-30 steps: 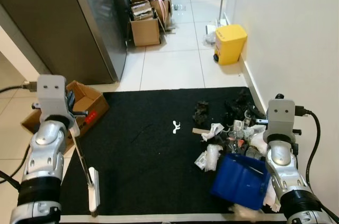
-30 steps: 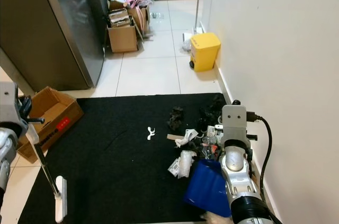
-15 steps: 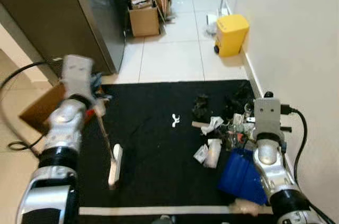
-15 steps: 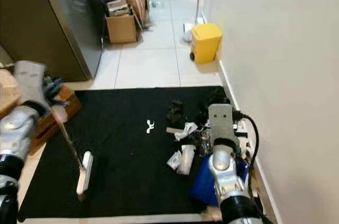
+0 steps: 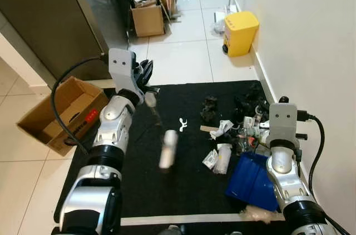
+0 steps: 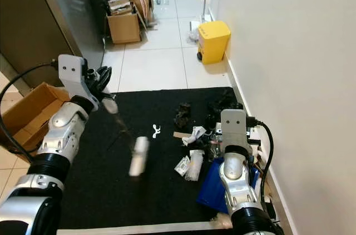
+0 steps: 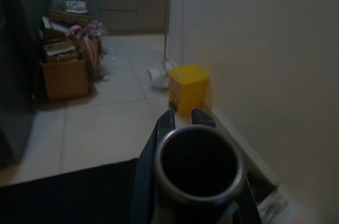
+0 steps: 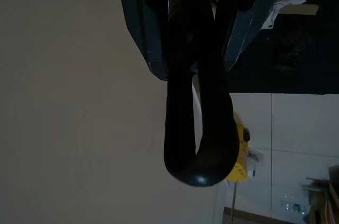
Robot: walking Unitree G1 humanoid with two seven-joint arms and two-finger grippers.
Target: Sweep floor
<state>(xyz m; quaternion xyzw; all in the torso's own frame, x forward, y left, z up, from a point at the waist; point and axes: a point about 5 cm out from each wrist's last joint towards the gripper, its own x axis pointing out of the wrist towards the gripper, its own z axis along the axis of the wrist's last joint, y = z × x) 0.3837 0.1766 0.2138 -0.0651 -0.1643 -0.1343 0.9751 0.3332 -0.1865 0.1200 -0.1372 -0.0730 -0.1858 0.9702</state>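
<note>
Left gripper (image 5: 146, 74) raised over the far-left part of the black mat (image 5: 139, 185), fingers clamped on the handle end of the broom (image 5: 167, 149); in the left wrist view the hollow handle tip sits between the two fingers (image 7: 165, 123); broom shaft slants down and toward the robot, white head motion-blurred over the mat's middle, contact with the mat not determinable; right gripper (image 8: 200, 144) low at the mat's right side near the wall (image 5: 311, 35), fingers pressed together around the looped handle of the blue dustpan (image 5: 253, 182); dustpan rests tilted on the mat just on the robot's side of the debris pile (image 5: 236, 129); pile of dark clumps, crumpled paper and plastic scraps lies at the mat's right edge, near the wall; one small white scrap (image 5: 183, 121) lies apart from the pile, between it and the broom shaft; open cardboard box (image 5: 64, 114) on the tiles touching or just beside the mat's left edge; yellow bin (image 5: 240, 33) on the tiles against the wall beyond the mat; stacked cardboard boxes (image 5: 149, 10) further back beside the grey cabinet (image 5: 50, 18).
</note>
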